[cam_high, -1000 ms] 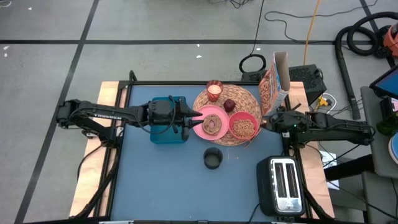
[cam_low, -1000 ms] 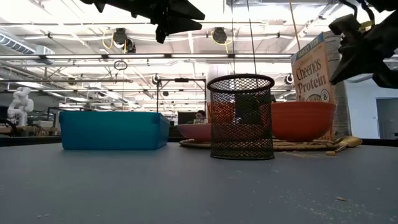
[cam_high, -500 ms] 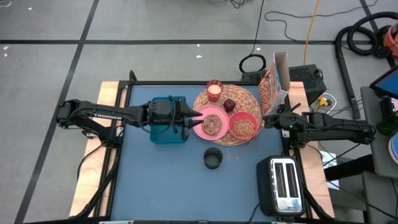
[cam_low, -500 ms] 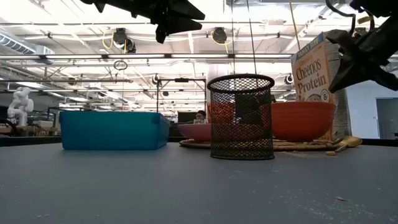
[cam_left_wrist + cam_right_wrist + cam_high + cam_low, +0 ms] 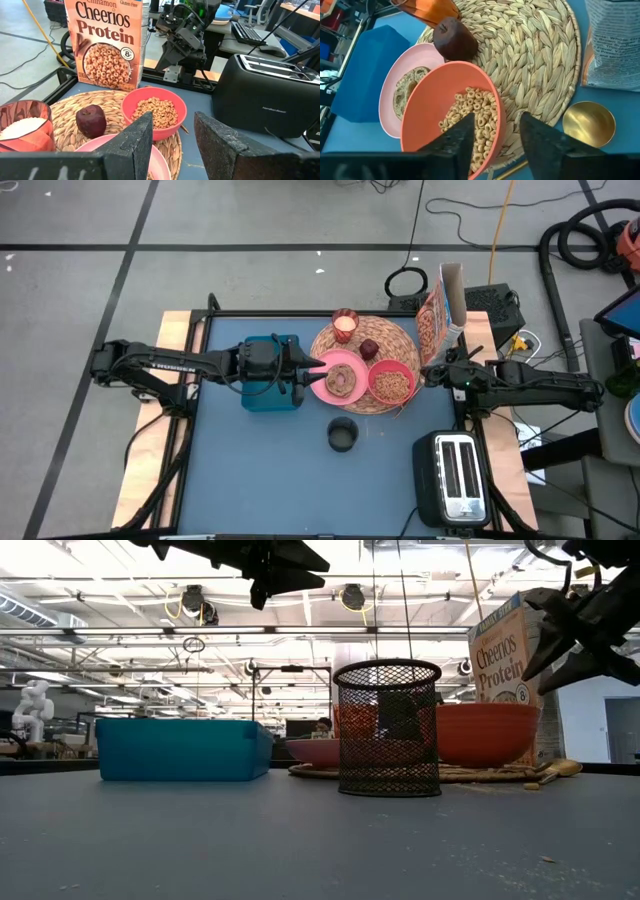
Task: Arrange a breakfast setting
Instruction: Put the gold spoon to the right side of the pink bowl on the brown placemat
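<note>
Setting nearly assembled. Round woven straw placemat [image 5: 366, 363] sits at the far right part of the blue table [image 5: 260, 470]. On it: pink plate [image 5: 338, 376] with a round of food, coral-red bowl [image 5: 392, 382] filled with cereal rings just beside the plate, small dark-red fruit [image 5: 369, 349] behind them, candle glass [image 5: 345, 326] at the far edge. Cheerios Protein box [image 5: 440, 315] stands upright at the mat's right rim.

Right gripper [image 5: 432, 374] hovers just to the right of the bowl, above its rim — jaws parted, nothing between them. Wrist view confirms: both fingers [image 5: 451, 145] bracket empty air over the cereal. A small gold dish [image 5: 587, 123] and a wooden stick lie on the table near the mat's edge.

Left gripper [image 5: 311, 369] hangs beside the plate's left rim, over the teal bin [image 5: 270, 374]; jaws partly spread, empty, not touching the plate.

Judgement: bowl placement looks done — the step in hand is opening the right gripper to reach for something beside the bowl. Next move calls for bringing the right gripper to the utensil by the mat's edge without clipping the bowl or the box close behind it.

Unused: mesh cup [image 5: 342, 434], black toaster [image 5: 457, 477].
</note>
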